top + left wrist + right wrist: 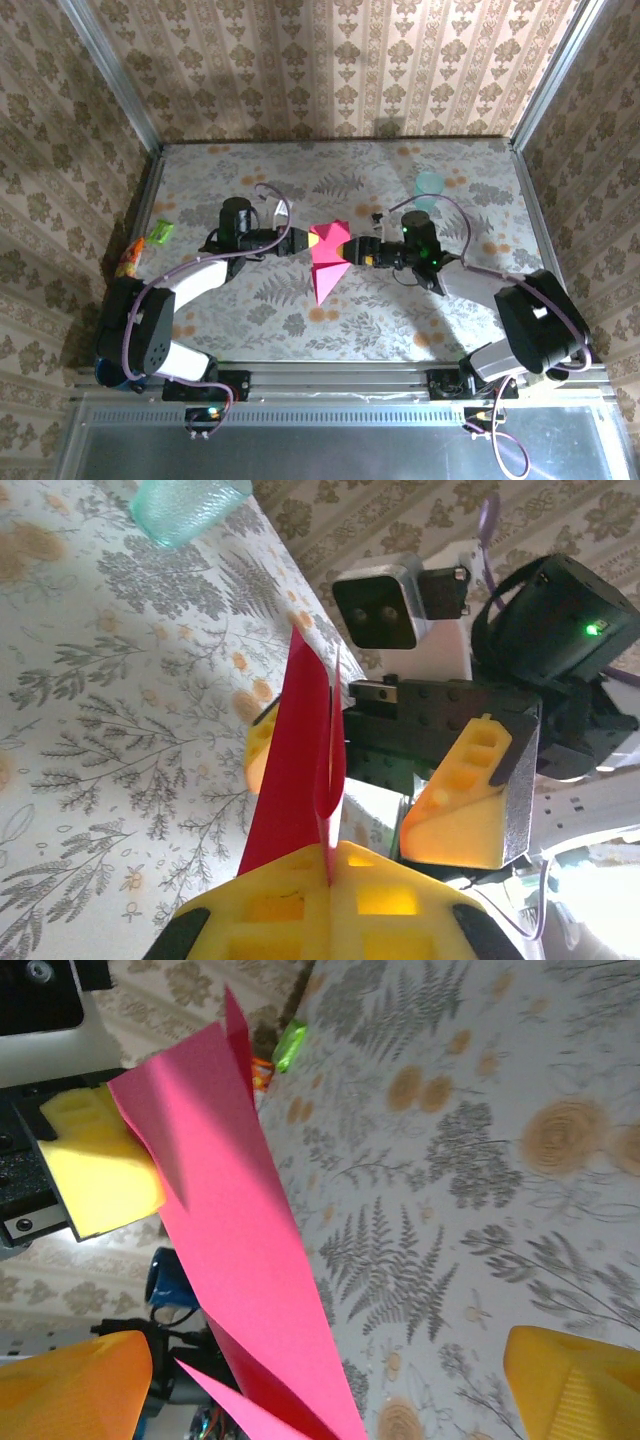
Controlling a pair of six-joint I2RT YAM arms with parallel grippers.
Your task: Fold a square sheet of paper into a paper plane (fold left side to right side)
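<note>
Left end effector (330,872) tight on creased matte magenta paper plane (327,265); right end effector (326,1385) wide

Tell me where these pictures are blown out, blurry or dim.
Top view: bright, whitish light on the paper. Left wrist view: glare whitens the lower right corner. Right wrist view: its own fingertips are blurred, the paper sharper.

Robot lab test cell, not a home. Boxed enclosure: aluminium frame posts (108,75) at the far corners and damask wallpaper panels (330,70) as walls on three sides of the bench (250,320), which has a fern-print cover. Left arm (190,280) and right arm (535,320) are bolted to a slotted aluminium rail (340,378) along the near bench edge. Loose purple cables (126,340) run along the arms.
</note>
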